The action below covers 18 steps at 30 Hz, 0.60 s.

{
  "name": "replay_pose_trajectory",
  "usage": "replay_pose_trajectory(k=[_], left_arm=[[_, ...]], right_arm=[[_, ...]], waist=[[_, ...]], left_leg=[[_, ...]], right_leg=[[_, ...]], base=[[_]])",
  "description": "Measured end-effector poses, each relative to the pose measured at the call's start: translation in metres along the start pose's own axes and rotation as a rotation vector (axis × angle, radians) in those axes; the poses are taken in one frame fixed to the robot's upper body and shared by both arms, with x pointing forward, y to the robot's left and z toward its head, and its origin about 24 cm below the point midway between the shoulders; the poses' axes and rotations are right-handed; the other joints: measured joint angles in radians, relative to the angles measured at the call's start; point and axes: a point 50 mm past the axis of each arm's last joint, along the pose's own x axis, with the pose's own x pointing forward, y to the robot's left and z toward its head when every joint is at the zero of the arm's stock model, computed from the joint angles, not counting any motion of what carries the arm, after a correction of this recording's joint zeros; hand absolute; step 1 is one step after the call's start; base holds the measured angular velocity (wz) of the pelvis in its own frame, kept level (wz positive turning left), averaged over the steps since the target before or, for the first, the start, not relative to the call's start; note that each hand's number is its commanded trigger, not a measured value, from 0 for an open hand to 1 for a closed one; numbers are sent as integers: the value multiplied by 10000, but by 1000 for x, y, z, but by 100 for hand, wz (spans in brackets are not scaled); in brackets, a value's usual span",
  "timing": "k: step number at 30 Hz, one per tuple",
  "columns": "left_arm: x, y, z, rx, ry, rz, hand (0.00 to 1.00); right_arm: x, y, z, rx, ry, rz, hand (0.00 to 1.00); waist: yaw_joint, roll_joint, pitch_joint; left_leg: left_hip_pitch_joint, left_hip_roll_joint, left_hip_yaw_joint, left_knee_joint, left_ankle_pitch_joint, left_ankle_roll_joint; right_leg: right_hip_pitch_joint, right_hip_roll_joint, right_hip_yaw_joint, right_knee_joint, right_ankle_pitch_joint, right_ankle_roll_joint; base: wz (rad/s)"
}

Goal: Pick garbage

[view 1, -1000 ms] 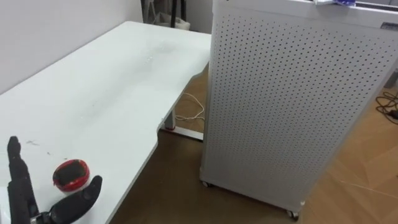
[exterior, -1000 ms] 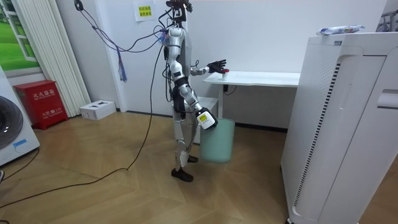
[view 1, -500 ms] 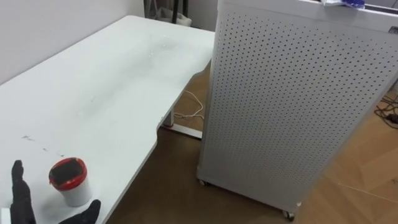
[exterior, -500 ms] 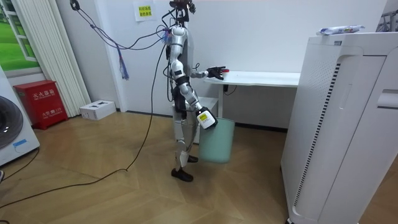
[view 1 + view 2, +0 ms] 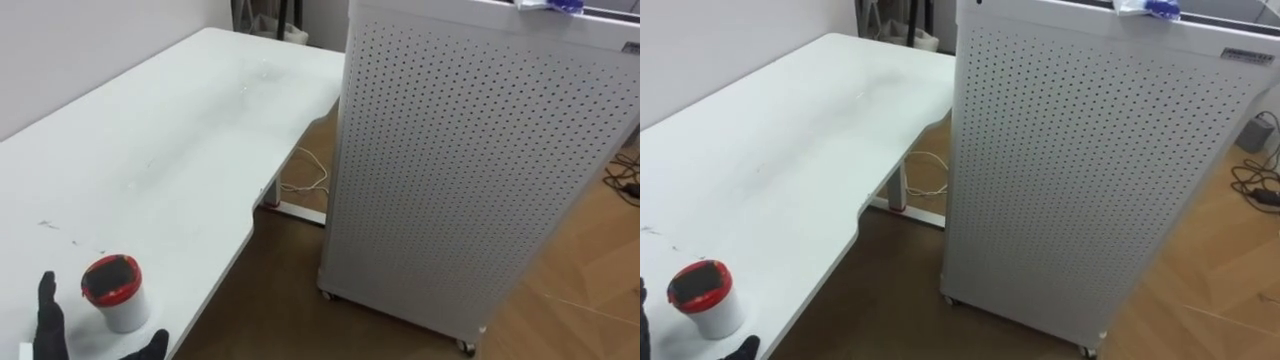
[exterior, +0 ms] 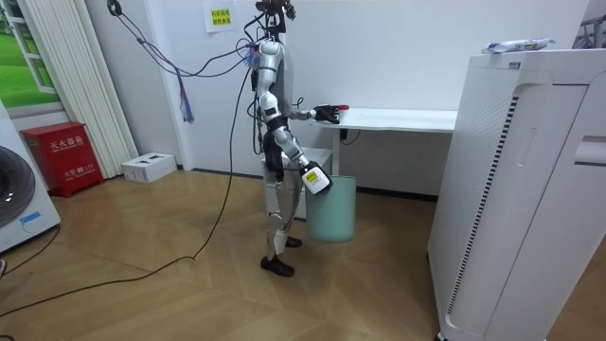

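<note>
My left hand (image 5: 47, 318) is spread wide at the near end of the white table (image 5: 190, 140), with straight fingers left of the red-lidded cup (image 5: 116, 295) and the thumb below it on the right, holding nothing. The cup stands upright near the table's right edge. My right hand (image 6: 313, 179) hangs by the green bin's (image 6: 333, 213) rim – it most likely grips it.

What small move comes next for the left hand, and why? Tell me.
Probably curl the left hand round the red-lidded white cup. The cup stands upright near the white table's edge, between the hand's straight fingers and thumb, and is not yet gripped.
</note>
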Motion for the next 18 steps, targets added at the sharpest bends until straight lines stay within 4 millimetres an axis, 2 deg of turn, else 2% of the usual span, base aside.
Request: replay_pose_trajectory(k=[12,18], left_arm=[[1,0,1,-32,-47,93,0],[12,-6,9,-241,-346,103,0]], right_arm=[[0,1,1,-181,-18,179,100],[0,3,1,-671,36,478,100]], waist=[[-138,91,65],[-216,119,81]], left_leg=[[43,1,-11,-16,0,0],[97,-1,-9,44,0,0]], right_leg=[[100,8,-48,-62,1,0],[116,8,-5,-50,2,-1]], base=[[0],[0]])
